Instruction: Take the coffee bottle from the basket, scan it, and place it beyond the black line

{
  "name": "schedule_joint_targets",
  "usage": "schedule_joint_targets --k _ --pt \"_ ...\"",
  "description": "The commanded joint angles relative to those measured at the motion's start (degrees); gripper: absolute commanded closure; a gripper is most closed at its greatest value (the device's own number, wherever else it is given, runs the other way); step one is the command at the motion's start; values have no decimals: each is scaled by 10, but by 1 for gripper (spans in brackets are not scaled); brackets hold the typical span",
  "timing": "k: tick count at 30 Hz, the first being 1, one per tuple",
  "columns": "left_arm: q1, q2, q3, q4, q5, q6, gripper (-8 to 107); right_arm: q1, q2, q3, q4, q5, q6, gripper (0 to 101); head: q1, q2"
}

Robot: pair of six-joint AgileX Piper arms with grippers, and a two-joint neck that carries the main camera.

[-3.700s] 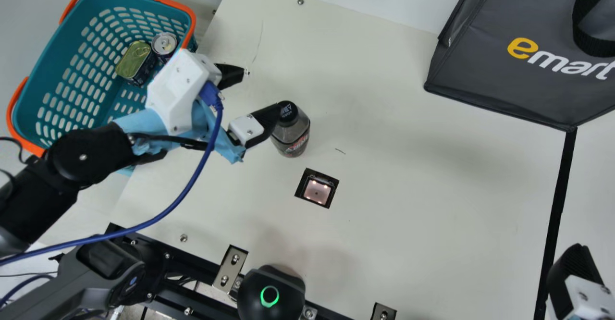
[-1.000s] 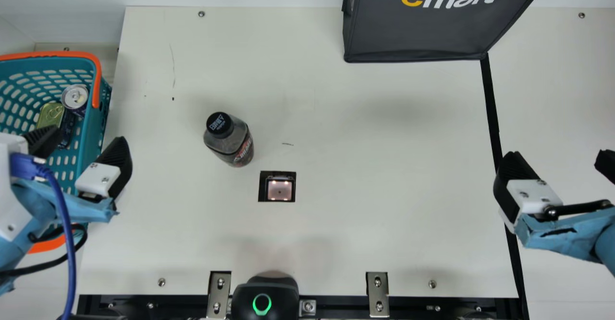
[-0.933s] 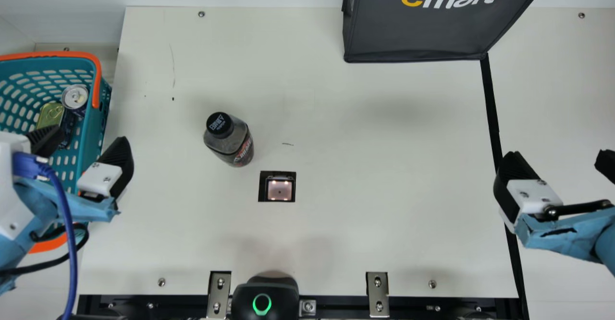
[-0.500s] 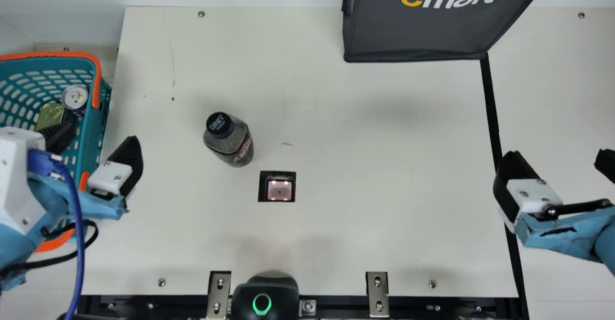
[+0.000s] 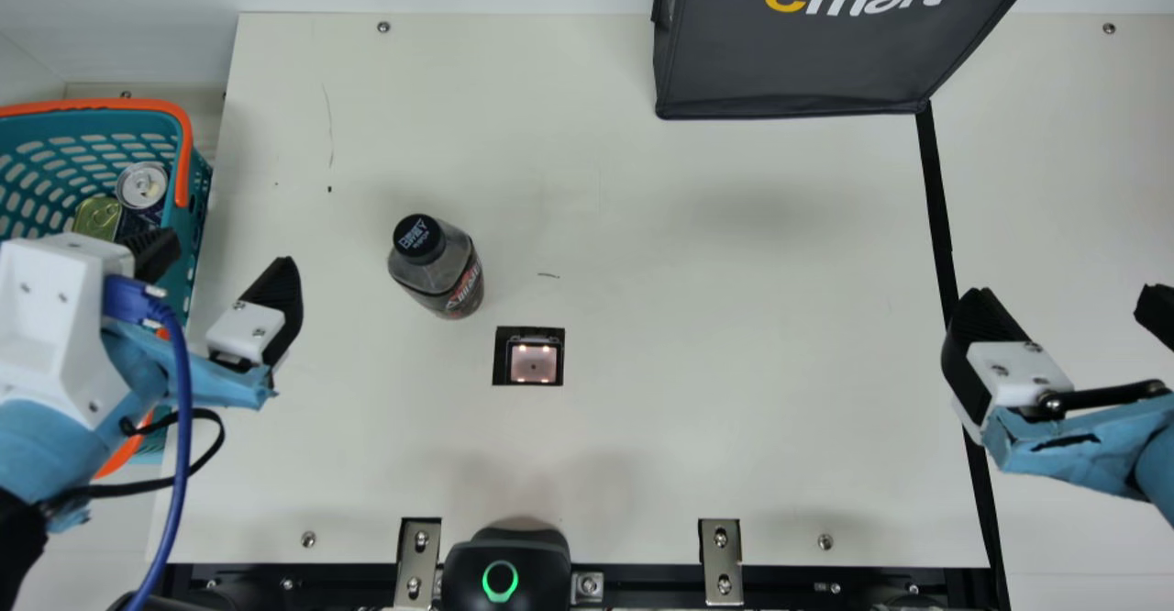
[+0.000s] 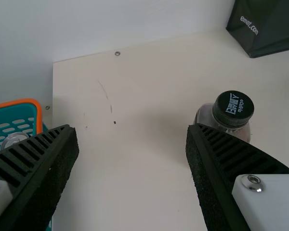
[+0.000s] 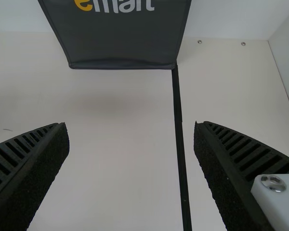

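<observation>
Main view shows you the coffee bottle [image 5: 438,267] upright on the table [image 5: 688,464], out of the basket [image 5: 185,166], far and left of the lit scanner window [image 5: 534,360] and well short of the black line [image 5: 937,198]. Your left pincer [image 5: 225,261] is spread wide and empty beside the basket, and your right pincer [image 5: 1064,299], also apart and empty, hangs over by the line. You would do best to take the bottle round its body, below the sloping shoulder; it looks like smooth plastic, probably of modest weight with drink inside, so expect some give if you squeeze hard and some slip if you squeeze lightly. The black cap [image 5: 419,238] looks stiffer but gives you a small, high hold that could let the bottle swing. Try to keep the label [image 5: 466,288] uncovered, as the code may be there. Left wrist view has the bottle just past one ribbed finger, outside the gap, so you would need to shift across before closing. Right wrist view shows you two parted fingers with nothing between them, and the black line beyond.
</observation>
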Motion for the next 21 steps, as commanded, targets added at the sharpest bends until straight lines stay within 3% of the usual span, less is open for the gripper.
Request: schedule_joint_targets --k 1,21 --pt "-8 4 3 15 -8 -15 9 0 0 0 0 0 0 10 -16 1" --pt "-81 65 17 193 -67 -220 9 0 0 0 0 -1 0 10 -16 1"
